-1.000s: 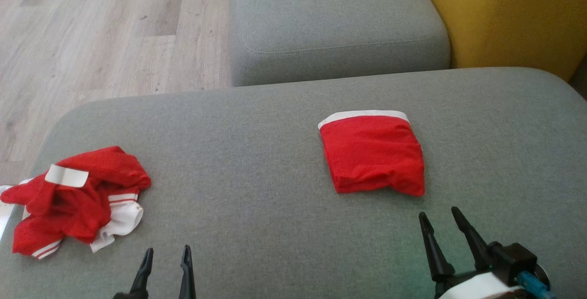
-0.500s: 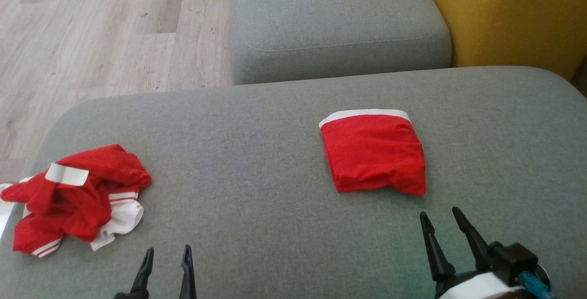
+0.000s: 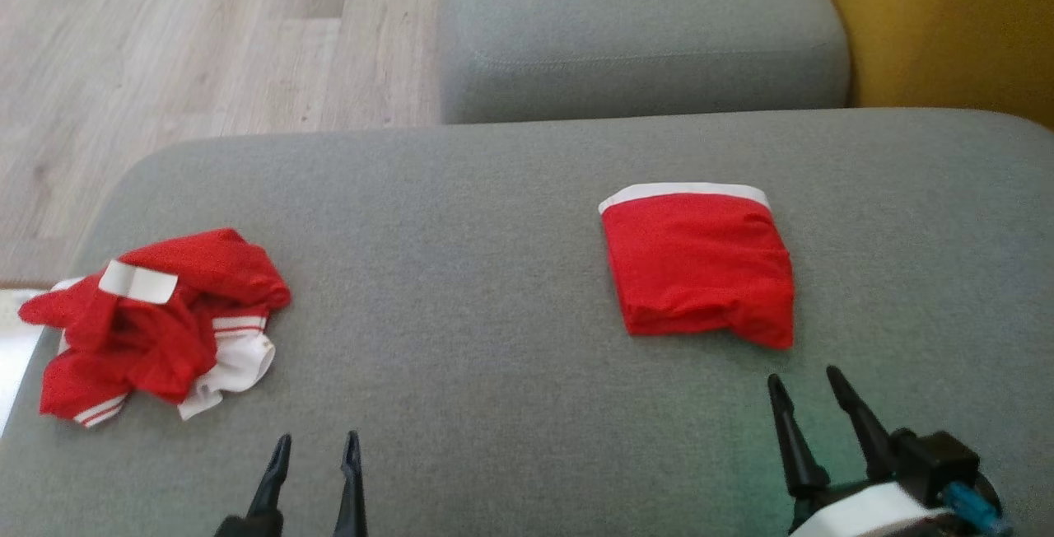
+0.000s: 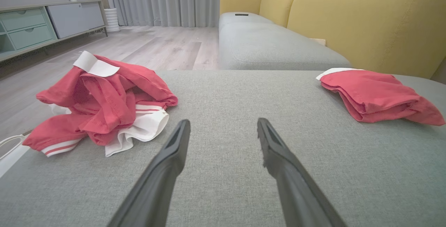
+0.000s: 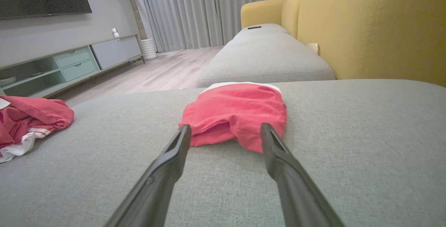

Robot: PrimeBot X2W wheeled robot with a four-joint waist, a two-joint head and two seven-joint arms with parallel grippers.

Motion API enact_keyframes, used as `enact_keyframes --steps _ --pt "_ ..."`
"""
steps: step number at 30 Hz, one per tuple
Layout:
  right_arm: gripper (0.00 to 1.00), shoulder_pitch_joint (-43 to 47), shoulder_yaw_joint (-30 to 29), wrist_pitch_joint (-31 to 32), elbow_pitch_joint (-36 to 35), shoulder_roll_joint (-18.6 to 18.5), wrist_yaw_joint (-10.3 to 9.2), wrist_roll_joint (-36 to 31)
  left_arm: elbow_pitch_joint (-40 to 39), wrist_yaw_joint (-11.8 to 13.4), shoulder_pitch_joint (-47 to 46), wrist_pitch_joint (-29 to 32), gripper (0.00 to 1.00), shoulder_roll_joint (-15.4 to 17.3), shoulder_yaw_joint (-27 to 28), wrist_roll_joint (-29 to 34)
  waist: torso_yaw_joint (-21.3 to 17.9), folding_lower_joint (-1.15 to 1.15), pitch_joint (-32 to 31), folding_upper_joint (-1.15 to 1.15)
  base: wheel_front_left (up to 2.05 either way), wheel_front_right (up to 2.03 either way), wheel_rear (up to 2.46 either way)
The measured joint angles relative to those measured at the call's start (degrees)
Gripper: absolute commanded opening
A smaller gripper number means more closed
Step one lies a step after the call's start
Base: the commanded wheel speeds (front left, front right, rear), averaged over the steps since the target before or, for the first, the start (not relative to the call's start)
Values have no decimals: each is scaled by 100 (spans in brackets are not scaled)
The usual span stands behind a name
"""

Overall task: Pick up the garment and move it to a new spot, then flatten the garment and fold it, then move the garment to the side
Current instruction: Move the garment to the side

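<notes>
A crumpled red garment with white trim [image 3: 156,327] [image 4: 104,105] [image 5: 28,122] lies at the left end of the grey cushion [image 3: 461,315]. A folded red garment with a white band [image 3: 700,265] [image 4: 376,96] [image 5: 237,115] rests flat toward the right. My left gripper [image 3: 317,442] [image 4: 223,124] hovers open near the front edge, to the right of the crumpled garment and apart from it. My right gripper [image 3: 803,380] [image 5: 224,129] is open just in front of the folded garment, with nothing between its fingers.
A second grey cushion [image 3: 634,26] adjoins at the back, with a yellow sofa back [image 3: 947,18] to the right. Wooden floor [image 3: 181,51] lies beyond the cushion's left and far edges. A low cabinet [image 5: 69,63] stands across the room.
The whole head view has shifted, so the camera moved; both garments lie as before. Both grippers stay open and in much the same place.
</notes>
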Motion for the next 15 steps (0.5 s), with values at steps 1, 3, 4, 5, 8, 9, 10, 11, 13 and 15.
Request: enact_keyframes --steps 1,3,4,5,8,9,10,11,13,15 --pt "100 -27 -26 0 29 -8 0 0 0 0 -32 0 100 0 -29 4 27 0 33 0 0 0 0" --pt "100 -141 -56 0 115 -54 0 18 -1 -3 -124 0 100 -1 -60 5 86 0 91 0 0 0 0" --pt "100 -233 -75 0 169 -77 0 59 -1 -8 -166 0 100 0 -68 13 119 0 119 0 0 0 0" --pt "100 -328 -99 0 223 -92 0 92 -1 -19 -208 0 100 0 -78 34 153 0 146 0 0 0 0" --pt "100 -658 -199 0 403 -145 0 257 0 -49 -295 0 100 0 -121 45 251 0 251 0 0 0 0" --pt "100 -779 -214 0 501 -193 0 324 0 -51 -331 0 100 0 -141 45 280 0 292 0 0 0 0" --pt "100 -902 -219 0 630 -246 0 402 -1 -49 -364 0 100 0 -165 45 305 0 335 0 0 0 0" --pt "100 -1026 -193 0 761 -309 0 460 -1 -49 -400 0 100 0 -202 45 328 0 382 0 0 0 0" --pt "100 -1299 -60 36 1061 -469 0 611 -14 -41 -488 0 100 0 -249 47 366 0 482 0 0 0 0" --pt "100 -1625 32 226 1319 -611 0 804 -26 -22 -584 0 100 -1 -303 85 390 0 606 0 0 0 0"
